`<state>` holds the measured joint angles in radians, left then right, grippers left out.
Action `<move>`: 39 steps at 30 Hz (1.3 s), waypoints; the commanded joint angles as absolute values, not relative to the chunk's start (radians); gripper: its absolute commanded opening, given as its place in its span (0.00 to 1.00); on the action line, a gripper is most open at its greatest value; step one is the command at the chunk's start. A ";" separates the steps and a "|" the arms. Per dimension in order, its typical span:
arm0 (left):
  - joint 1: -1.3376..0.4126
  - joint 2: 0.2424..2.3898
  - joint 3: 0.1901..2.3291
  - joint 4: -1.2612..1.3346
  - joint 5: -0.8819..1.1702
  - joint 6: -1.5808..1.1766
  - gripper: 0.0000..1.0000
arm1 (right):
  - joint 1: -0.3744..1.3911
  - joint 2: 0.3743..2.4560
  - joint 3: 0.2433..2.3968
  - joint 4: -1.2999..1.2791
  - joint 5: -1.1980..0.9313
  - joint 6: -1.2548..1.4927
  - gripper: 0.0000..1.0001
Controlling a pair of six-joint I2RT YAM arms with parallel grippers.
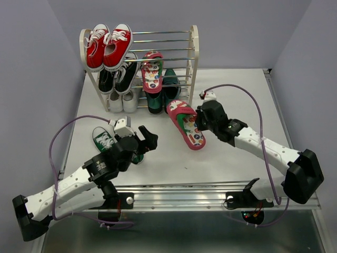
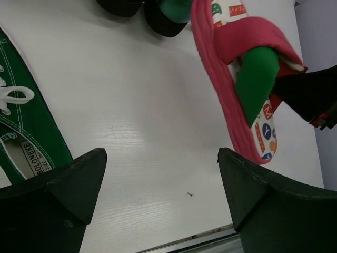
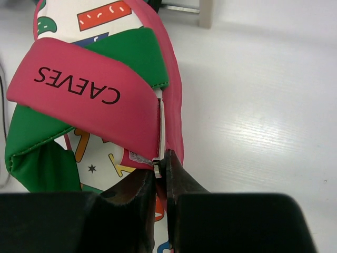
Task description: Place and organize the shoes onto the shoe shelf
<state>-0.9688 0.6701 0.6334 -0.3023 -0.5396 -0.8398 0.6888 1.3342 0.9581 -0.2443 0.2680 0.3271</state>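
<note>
– Seeing the table and shelf all right?

– I'm seeing both. The shelf is standing at the table's far edge. Red sneakers are sitting on its top tier, black sneakers under them, and white shoes at the bottom left. The loafers are sitting low on its right side, and one flip-flop is leaning upright against the rods beside them.

– And the loose ones?

– The second flip-flop is hanging above the table just in front of the shelf, footbed up. A green sneaker is lying near the left edge.

– Grippers?

– My right gripper is clenching the second flip-flop's edge where the strap joins. My left gripper is hovering over bare table beside the green sneaker, jaws spread wide and holding nothing.
</note>
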 commanded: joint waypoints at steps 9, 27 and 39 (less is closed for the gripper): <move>-0.973 0.626 0.664 -0.351 -0.600 -0.845 0.99 | 0.709 1.347 1.244 -0.225 0.491 0.488 0.01; -0.973 0.572 0.644 -0.373 -0.618 -0.847 0.99 | 0.727 1.614 1.581 -0.232 0.718 0.575 0.01; -0.973 0.531 0.638 -0.383 -0.627 -0.848 0.99 | 0.727 1.733 1.712 -0.226 0.807 0.594 0.01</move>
<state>-0.9688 0.5499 0.6342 -0.3866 -0.5919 -0.8474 0.7212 1.7195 1.6047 -0.3294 0.7189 0.5697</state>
